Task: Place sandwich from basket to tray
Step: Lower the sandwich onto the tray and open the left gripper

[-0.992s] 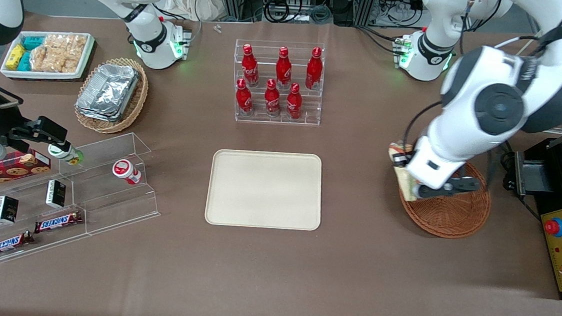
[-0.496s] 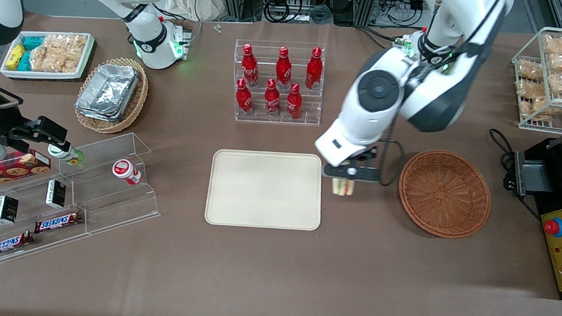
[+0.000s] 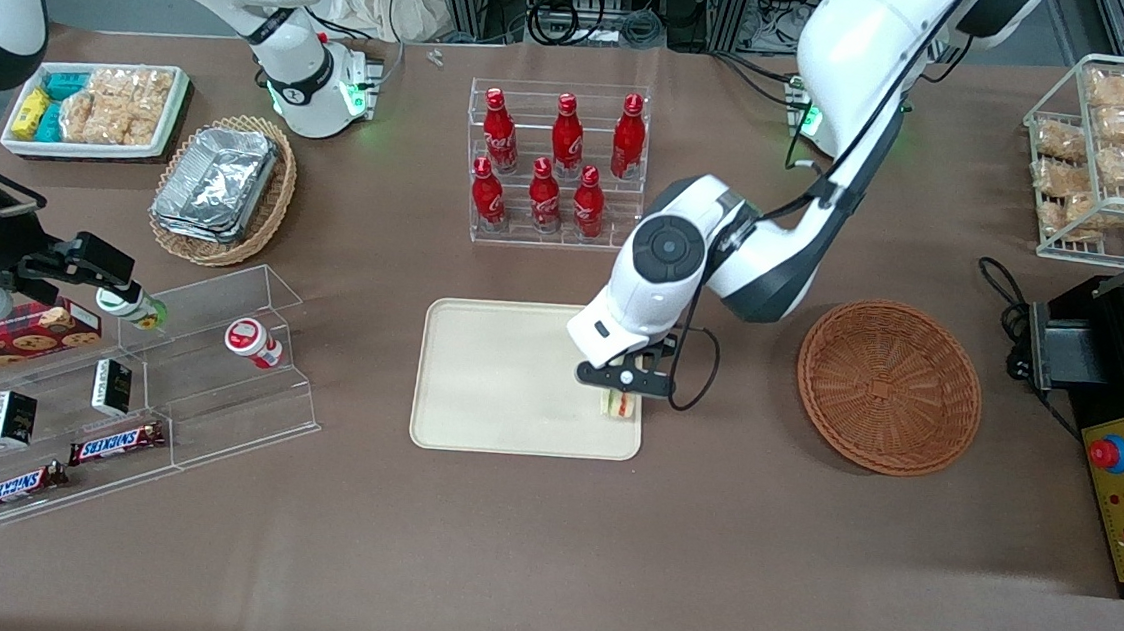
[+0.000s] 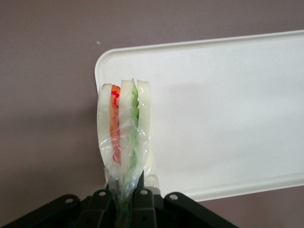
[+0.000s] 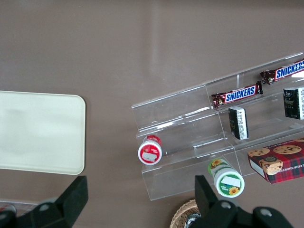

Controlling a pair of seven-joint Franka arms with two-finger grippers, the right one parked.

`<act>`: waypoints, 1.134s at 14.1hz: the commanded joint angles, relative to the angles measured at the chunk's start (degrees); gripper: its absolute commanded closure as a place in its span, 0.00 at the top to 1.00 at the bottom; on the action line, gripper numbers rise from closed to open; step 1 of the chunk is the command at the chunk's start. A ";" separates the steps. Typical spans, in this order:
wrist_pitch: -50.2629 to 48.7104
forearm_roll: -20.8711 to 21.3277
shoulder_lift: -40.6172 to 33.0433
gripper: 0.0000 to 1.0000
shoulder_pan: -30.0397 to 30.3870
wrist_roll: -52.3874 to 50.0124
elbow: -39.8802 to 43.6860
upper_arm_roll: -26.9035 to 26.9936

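Front view shows your hand (image 3: 622, 392) clamped on the sandwich (image 3: 620, 405), held upright above the tray (image 3: 507, 376) corner nearest the basket (image 3: 888, 386), so it lands inside the rim

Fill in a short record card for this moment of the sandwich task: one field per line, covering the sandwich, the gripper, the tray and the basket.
sandwich: wrapped wedge, held above the tray's corner nearest the basket
gripper: left arm's gripper, shut on the sandwich, over the tray's edge
tray: cream rectangular tray, nothing resting on it yet
basket: reddish-brown wicker basket, no sandwich in it, toward the working arm's end of the table
step: sandwich not yet released
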 commanded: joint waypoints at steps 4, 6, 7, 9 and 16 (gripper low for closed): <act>5.32 0.26 6.31 0.07 -0.93 -3.45 2.35 0.50; 5.69 0.26 6.84 0.09 -0.84 -4.69 2.27 0.50; 5.69 0.26 7.10 0.21 -0.84 -4.78 2.27 0.41; 5.42 0.52 7.02 0.76 -0.75 -4.34 2.27 0.50; -11.69 0.09 -4.65 0.99 0.21 -3.90 2.18 4.78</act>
